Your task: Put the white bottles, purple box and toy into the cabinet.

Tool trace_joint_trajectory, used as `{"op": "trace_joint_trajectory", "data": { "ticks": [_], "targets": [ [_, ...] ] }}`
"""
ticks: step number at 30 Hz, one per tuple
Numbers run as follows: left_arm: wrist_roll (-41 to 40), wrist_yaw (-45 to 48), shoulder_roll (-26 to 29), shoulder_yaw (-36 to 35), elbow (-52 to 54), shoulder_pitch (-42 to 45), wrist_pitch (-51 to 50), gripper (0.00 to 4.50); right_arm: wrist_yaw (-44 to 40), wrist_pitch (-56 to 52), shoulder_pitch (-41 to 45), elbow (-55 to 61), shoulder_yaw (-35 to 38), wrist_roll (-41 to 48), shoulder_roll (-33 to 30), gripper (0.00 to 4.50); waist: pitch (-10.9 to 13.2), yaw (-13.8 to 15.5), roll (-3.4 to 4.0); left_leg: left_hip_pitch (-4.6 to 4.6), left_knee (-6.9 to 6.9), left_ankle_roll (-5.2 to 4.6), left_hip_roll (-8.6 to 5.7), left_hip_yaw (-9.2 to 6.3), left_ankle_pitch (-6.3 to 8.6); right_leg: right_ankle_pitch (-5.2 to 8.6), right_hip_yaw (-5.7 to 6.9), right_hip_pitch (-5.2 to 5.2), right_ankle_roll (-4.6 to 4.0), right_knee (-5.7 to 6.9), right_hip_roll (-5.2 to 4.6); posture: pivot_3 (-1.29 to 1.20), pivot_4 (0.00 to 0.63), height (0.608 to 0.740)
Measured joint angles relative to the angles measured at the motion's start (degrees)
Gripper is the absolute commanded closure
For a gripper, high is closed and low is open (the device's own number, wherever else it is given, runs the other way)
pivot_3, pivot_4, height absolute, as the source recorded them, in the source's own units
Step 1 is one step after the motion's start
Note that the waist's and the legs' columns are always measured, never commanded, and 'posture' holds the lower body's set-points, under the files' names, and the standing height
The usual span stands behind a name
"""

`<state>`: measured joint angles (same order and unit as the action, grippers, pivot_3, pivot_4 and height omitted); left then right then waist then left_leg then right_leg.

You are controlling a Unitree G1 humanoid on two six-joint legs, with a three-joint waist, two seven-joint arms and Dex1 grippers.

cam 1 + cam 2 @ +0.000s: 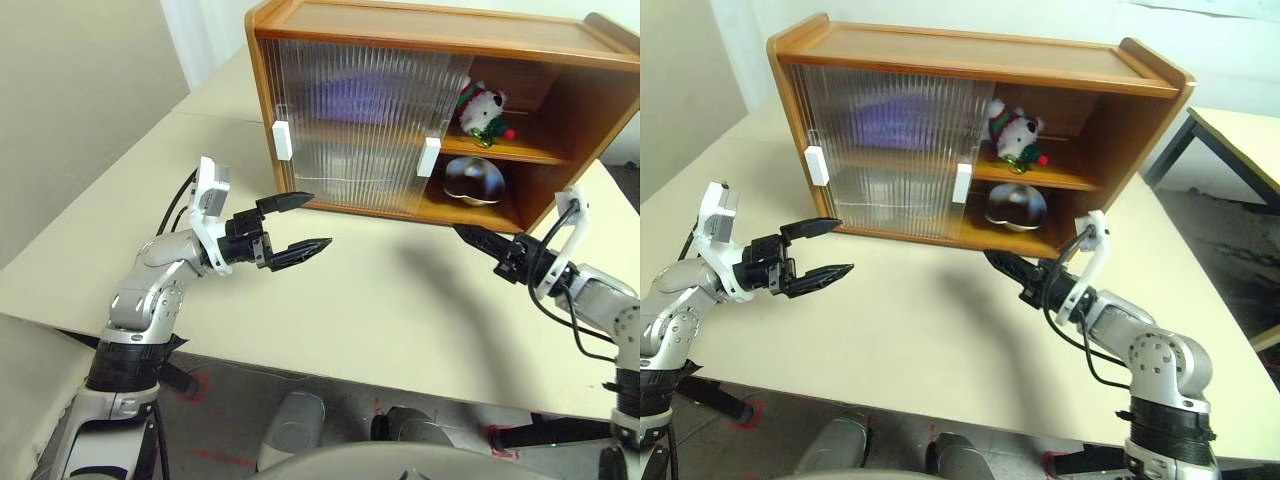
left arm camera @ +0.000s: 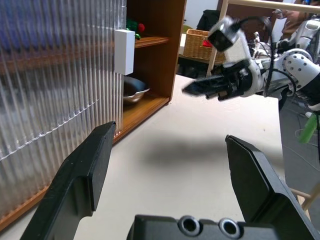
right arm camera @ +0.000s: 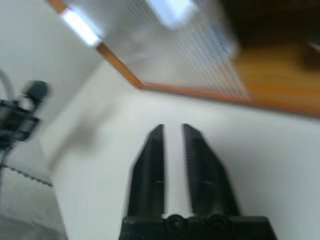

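Left gripper (image 1: 303, 222): fingers spread wide, grasping nothing, held above the table (image 1: 380, 300) in front of the cabinet's closed doors. Right gripper (image 1: 992, 259): fingers drawn together with a thin slit between them in its own wrist view, nothing between them, held over the table just before the cabinet's open end.

Cabinet (image 1: 420, 30): wooden, standing on the table; two ribbed translucent sliding doors (image 1: 350, 125) with white handles cover its left part, leaving the right-hand bay open.

Toy (image 1: 484, 112): white plush bear in red and green, on the upper shelf of the open bay.

Metal bowl (image 1: 473, 181): shiny, on the cabinet floor below the toy.

Purple box (image 1: 898, 118): seen as a lavender blur behind the ribbed doors, upper shelf level. White bottles: cannot be made out behind the doors.

Head views: both arms, the whole cabinet, toy and bowl.
Left wrist view: the right gripper side-on with its fingers together, a wicker basket (image 2: 202, 46) beyond the table, and the bowl's rim past a door handle.
Right wrist view: blurred door edge and cabinet base.
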<state>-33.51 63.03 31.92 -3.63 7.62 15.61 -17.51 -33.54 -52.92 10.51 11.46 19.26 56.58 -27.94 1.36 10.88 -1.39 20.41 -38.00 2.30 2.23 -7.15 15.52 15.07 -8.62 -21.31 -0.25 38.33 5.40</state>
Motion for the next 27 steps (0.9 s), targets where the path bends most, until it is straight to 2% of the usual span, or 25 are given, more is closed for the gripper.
{"op": "trace_joint_trajectory", "data": {
  "ticks": [4,10,12,16,20,27],
  "targets": [
    [0.00,0.00,0.01,0.00,-0.04,0.19,0.11,0.00,0.52,5.60,4.19,2.55,-5.28,-5.07,2.40,4.46,0.00,-0.51,-0.01,-0.37,0.08,-0.01,0.01,-0.05,0.00,0.02,-0.02,0.31,-0.03,-0.02,0.00,0.26,0.027,0.740],
    [0.03,-0.06,0.16,-0.16,-0.06,0.10,0.25,0.00,3.92,15.90,7.87,2.78,-16.03,-20.37,5.14,4.46,0.00,-0.43,-0.01,-0.28,0.31,0.02,0.14,-0.38,0.05,0.06,-0.13,0.11,-0.37,-0.03,-0.21,0.26,0.029,0.740],
    [0.05,-0.10,0.16,-0.16,-0.06,0.10,0.31,0.00,7.18,17.60,9.25,2.38,-16.72,-22.64,9.31,4.46,-0.01,-0.38,0.00,-0.25,0.40,0.06,0.21,-0.40,0.08,-0.01,-0.10,0.01,-0.56,-0.01,-0.12,0.27,0.030,0.740],
    [0.08,-0.26,0.10,-0.16,-0.08,0.10,0.41,0.00,13.66,18.91,11.91,0.45,-15.54,-23.16,16.87,4.46,-0.01,-0.10,-0.01,-0.21,0.61,0.08,0.22,-0.41,0.09,-0.14,-0.09,-0.14,-0.34,0.01,-0.09,0.26,0.029,0.740],
    [0.09,-0.54,0.06,-0.16,-0.07,0.04,0.55,0.00,16.40,20.76,13.82,-1.11,-15.24,-24.65,18.67,4.46,-0.04,0.30,-0.05,0.00,0.60,0.10,0.21,-0.44,0.10,-0.30,-0.08,-0.30,-0.72,0.00,-0.16,0.26,0.029,0.740],
    [0.11,-0.58,0.06,-0.15,-0.07,0.01,0.59,0.00,18.77,21.61,14.63,-2.73,-15.88,-27.03,21.52,4.46,-0.05,0.38,-0.06,0.23,0.64,0.12,0.25,-0.45,0.11,-0.35,-0.08,-0.60,-0.78,0.01,-0.19,0.27,0.031,0.740]
  ]
}}
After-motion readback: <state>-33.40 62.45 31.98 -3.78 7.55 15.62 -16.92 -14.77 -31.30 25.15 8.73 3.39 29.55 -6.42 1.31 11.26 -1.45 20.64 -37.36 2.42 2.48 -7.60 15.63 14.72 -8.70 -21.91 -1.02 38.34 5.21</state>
